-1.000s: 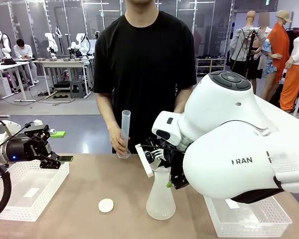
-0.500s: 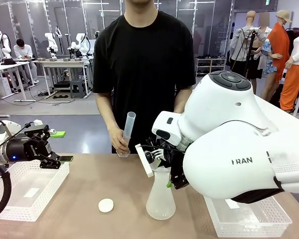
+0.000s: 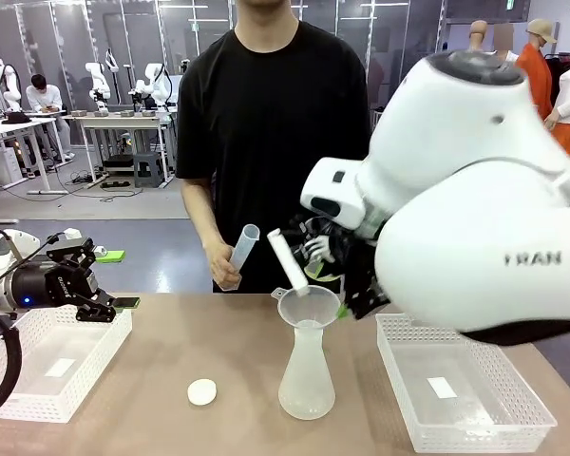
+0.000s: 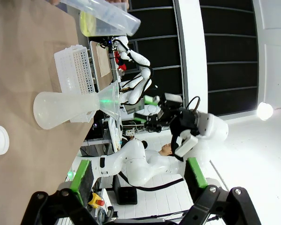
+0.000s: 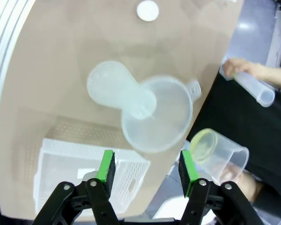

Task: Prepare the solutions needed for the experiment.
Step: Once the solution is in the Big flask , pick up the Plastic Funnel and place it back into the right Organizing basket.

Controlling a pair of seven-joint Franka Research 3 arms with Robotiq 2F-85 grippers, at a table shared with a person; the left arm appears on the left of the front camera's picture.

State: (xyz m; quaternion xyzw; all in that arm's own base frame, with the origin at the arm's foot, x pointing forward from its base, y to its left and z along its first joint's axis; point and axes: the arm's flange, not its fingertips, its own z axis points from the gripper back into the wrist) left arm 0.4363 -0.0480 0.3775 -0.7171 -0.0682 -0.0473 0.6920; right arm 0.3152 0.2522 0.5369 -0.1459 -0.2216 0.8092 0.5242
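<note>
Funnel sat in the flask, probably ready for pouring, right gripper above the flask with fingers apart and empty, left gripper wide apart well left of the flask, and the yellow-green solution was in the person's tilted beaker near the flask.

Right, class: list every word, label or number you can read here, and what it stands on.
"FRAN": on the white shell of the right arm, rest of the word hidden.
Sticker in the right basket: too small to read.
Another sticker in the left basket: too small to read.
</note>
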